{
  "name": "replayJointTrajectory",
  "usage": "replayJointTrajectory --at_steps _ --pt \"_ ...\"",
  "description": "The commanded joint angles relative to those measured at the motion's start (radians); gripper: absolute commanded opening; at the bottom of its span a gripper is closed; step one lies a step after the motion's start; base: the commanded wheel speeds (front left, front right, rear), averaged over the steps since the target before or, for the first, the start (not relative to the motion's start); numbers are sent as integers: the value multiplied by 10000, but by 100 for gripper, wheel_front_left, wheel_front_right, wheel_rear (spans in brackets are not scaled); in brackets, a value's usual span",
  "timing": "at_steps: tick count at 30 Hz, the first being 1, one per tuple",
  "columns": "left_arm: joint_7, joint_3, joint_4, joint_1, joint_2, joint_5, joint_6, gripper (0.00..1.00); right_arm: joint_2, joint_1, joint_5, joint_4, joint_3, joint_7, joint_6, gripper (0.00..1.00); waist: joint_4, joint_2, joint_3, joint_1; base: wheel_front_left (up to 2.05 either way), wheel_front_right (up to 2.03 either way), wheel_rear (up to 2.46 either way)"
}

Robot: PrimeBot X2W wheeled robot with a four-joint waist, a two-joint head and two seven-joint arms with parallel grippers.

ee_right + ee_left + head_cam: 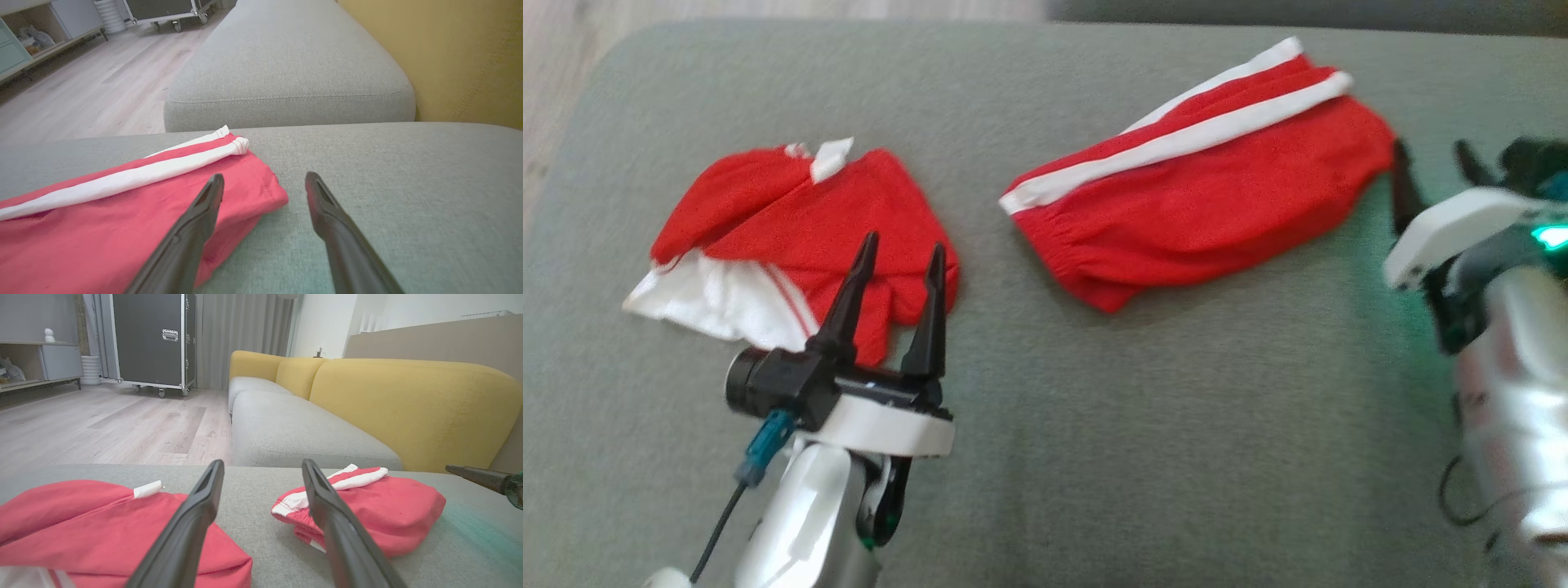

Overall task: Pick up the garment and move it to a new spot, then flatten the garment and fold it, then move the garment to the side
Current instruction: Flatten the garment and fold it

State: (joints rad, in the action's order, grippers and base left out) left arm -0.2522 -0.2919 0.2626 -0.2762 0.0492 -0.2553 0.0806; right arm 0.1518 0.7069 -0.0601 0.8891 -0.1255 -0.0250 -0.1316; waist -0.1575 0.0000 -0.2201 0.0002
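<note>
Striped garment folded on cushion, long axis slanting near-left to far-right

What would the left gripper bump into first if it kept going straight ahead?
Probably nothing on this seat: the left gripper points low through the gap between the left garment and the striped garment. Past the seat's edge, the next grey cushion looks first in line, though depth is unclear.

A grey-green sofa cushion carries two red pieces of clothing: a folded garment with white stripes and, well left of it, a rumpled garment showing white.
</note>
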Motion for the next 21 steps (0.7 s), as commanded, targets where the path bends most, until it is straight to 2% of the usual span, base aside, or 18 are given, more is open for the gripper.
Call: replayJointTrajectory --at_steps 1,11,16,20,21 --pt "-95 246 -272 -429 19 6 17 100 84 435 95 -149 90 1 9 100 -406 0 -379 -2 0 0 0" --pt "-95 -606 -333 -1084 12 -635 -271 100 1174 2173 1467 2176 -943 511 9 100 -1317 0 -1242 -2 0 0 0" --pt "-95 -903 -369 -1279 12 -829 -439 100 1538 2613 2201 2799 -979 658 9 100 -1601 0 -1534 -2 0 0 0" --pt "-95 -1037 -391 -1335 12 -925 -543 100 1583 2876 2480 3231 -916 833 9 100 -1679 0 -1657 -2 0 0 0" --pt "-95 -1032 -391 -1346 11 -936 -561 100 1566 2930 2496 3334 -909 926 9 90 -1671 0 -1670 -2 0 0 0"
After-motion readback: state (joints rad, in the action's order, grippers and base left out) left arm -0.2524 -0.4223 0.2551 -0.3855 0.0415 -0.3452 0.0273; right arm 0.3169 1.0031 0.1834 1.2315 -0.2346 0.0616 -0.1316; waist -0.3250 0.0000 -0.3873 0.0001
